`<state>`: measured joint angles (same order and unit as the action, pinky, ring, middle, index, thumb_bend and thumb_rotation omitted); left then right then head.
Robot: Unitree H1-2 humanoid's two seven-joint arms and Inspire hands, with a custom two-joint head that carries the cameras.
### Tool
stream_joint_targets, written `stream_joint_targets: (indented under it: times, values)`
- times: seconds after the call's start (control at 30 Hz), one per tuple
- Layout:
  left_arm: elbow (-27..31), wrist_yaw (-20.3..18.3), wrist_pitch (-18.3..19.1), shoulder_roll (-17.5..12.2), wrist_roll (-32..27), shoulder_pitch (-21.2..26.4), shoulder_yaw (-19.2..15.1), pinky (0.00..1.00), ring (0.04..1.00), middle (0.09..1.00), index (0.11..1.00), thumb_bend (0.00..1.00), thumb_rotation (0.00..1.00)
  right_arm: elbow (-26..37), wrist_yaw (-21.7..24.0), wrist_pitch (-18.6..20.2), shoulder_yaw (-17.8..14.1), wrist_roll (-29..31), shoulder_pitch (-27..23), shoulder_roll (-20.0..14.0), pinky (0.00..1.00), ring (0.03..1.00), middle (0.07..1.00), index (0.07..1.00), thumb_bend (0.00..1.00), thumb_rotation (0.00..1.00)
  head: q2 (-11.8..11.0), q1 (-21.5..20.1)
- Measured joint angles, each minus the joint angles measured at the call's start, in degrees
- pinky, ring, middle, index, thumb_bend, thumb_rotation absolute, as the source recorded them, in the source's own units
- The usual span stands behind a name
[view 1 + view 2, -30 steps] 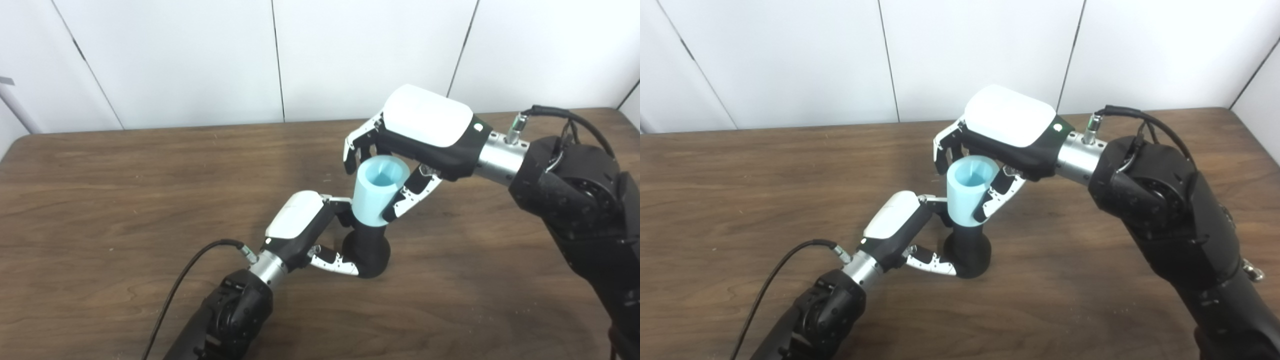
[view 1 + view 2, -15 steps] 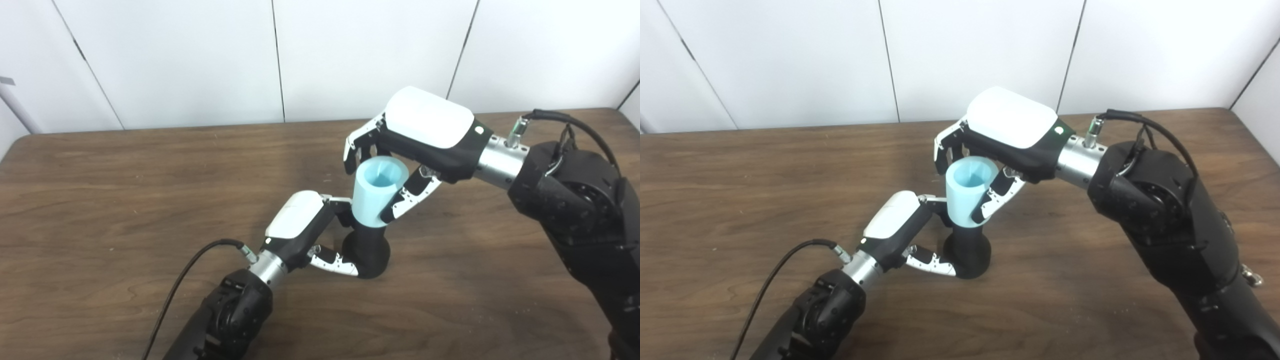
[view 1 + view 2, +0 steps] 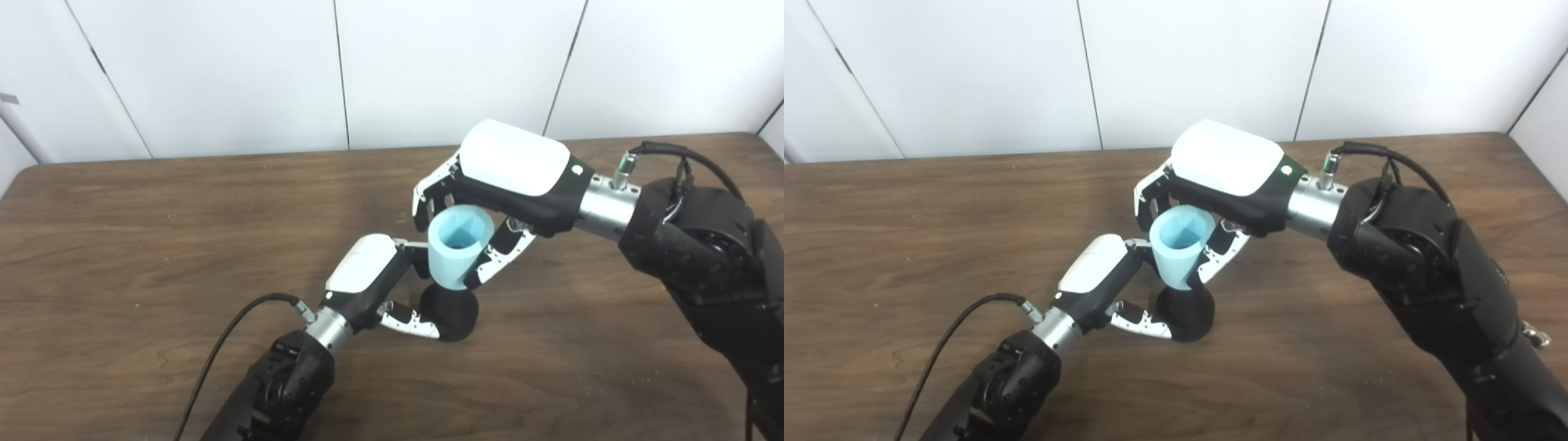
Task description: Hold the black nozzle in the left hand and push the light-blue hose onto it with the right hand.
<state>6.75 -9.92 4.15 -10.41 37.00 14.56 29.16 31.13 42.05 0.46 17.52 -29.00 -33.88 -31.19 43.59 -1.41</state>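
Your left hand (image 3: 373,278) reaches in low, fingers wrapped round the black nozzle (image 3: 450,312) standing on the desk (image 3: 153,245). Your right hand (image 3: 508,177) arches above, gripping the light-blue hose (image 3: 456,248), which sits on the nozzle's top, its open end up.

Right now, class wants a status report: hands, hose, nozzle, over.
Left hand shut on black nozzle. Right hand shut on light-blue hose, hose seated over nozzle neck. Nothing in the way.

Bare counter (image 3: 153,214) lies open all round me; only my left hand (image 3: 367,275), touching the nozzle (image 3: 450,312), crowds my right fingers (image 3: 422,205).
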Motion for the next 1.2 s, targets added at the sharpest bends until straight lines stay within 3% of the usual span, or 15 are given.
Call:
stream_joint_targets:
  times: [0.6,1.2]
  values:
    - [0.1,0.0,0.0,0.2,0.0,-0.3,0.0,0.79,0.575,0.499,0.473,0.52,0.00,0.3,1.0,-1.1,-0.1,0.1,-0.1,-0.4,0.23,0.339,0.458,0.537,0.51,0.00,0.2,0.0]
    - [0.2,-0.1,0.0,0.3,0.0,-0.3,0.2,0.78,0.577,0.498,0.476,0.52,0.00,0.2,1.0,0.7,-3.0,1.8,1.4,-0.4,0.20,0.340,0.460,0.542,0.51,0.00,0.2,-0.1]
